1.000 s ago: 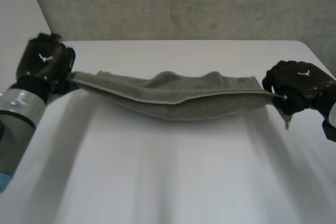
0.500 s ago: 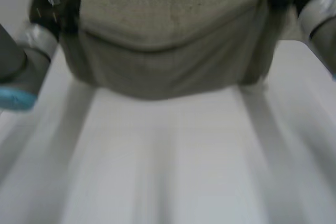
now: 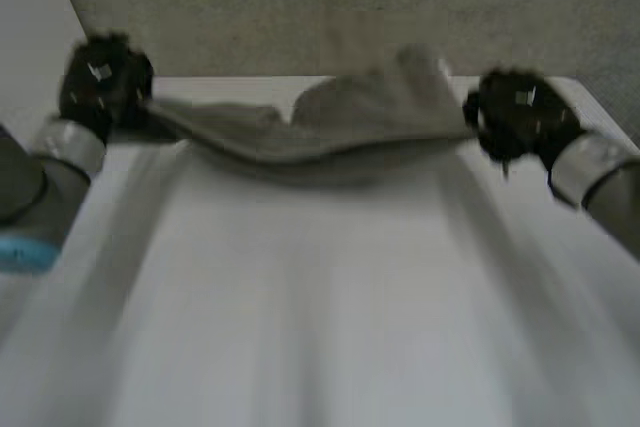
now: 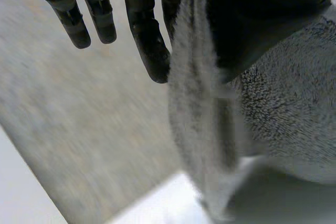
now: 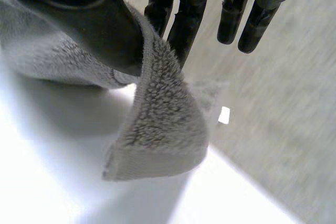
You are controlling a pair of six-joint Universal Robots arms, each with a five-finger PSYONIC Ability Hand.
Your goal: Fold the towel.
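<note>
My left hand upper left, right hand upper right, each thumb-pinching one end of the sagging grey towel.

Got a grey terry towel strung sideways over the far end of the table, lifted at both ends, saggy mid-way, bunched up toward the right.

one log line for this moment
left hand: pinches grey terry towel end | right hand: pinches other end | towel sags between, over white table
</note>
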